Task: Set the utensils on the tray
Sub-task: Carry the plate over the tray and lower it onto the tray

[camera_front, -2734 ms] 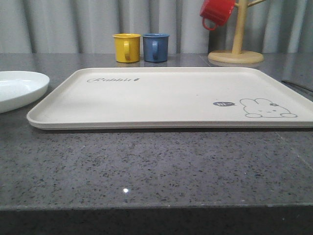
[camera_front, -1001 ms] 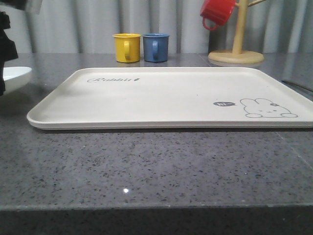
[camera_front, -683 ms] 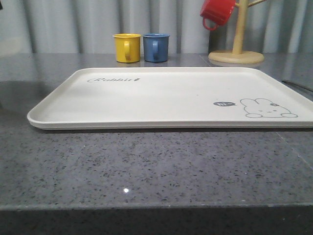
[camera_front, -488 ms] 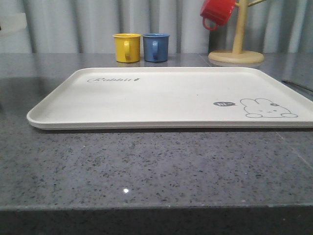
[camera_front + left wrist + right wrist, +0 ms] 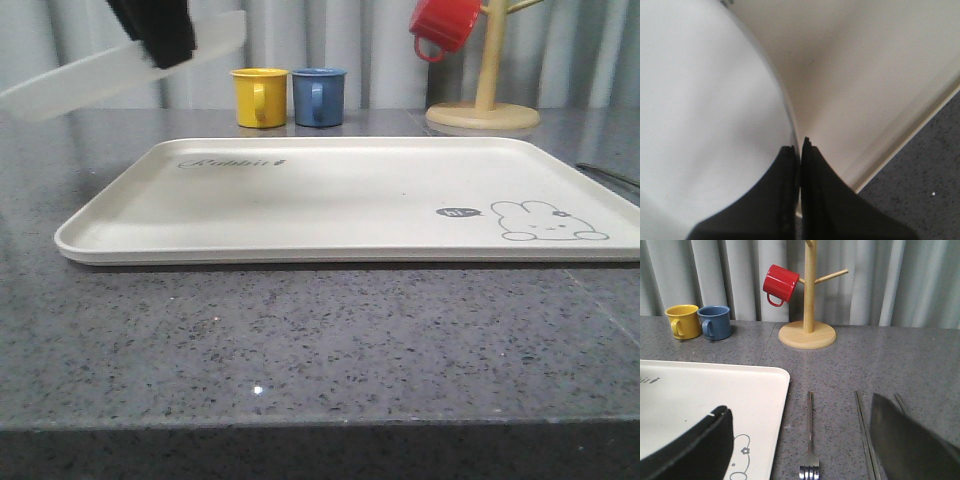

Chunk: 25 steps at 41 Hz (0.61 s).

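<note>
My left gripper [image 5: 160, 35] holds the round white plate [image 5: 90, 75] in the air, tilted, over the far left corner of the cream rabbit tray [image 5: 350, 200]. In the left wrist view the black fingers [image 5: 790, 165] are shut on the plate's [image 5: 700, 110] rim, with the tray [image 5: 865, 75] below. My right gripper [image 5: 799, 405] stands open above the counter, just right of the tray's [image 5: 700, 390] edge. A silver fork [image 5: 810, 435] lies between its fingers, and a pair of chopsticks [image 5: 864, 432] lies beside the right finger.
A yellow mug [image 5: 260, 97] and a blue mug [image 5: 319, 96] stand behind the tray. A wooden mug tree [image 5: 483, 100] with a red mug [image 5: 443, 25] stands at the back right. Grey speckled counter [image 5: 320, 340] runs in front of the tray.
The plate lay on the counter left of the tray. My left gripper took it and lifted it out of view, and now it hangs tilted above the tray's far left corner.
</note>
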Each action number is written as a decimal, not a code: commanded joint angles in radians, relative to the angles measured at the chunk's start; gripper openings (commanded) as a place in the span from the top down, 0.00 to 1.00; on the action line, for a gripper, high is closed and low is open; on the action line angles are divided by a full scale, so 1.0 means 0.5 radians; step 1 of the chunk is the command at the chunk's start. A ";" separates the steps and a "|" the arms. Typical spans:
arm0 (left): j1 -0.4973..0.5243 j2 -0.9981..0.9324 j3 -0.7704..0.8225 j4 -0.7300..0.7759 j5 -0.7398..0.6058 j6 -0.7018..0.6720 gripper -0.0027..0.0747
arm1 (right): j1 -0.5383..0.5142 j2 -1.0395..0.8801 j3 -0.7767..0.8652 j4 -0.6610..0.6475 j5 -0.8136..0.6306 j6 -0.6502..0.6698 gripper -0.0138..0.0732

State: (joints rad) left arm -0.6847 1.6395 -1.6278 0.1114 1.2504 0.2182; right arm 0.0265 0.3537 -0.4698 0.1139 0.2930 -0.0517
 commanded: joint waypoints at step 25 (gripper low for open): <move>-0.260 0.426 -0.357 -0.011 0.068 -0.025 0.99 | -0.011 0.029 -0.073 0.003 -0.164 -0.011 0.16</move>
State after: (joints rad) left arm -0.8093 1.8923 -1.7700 0.1021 1.2466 0.2159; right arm 0.0265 0.3537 -0.4698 0.1139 0.2930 -0.0517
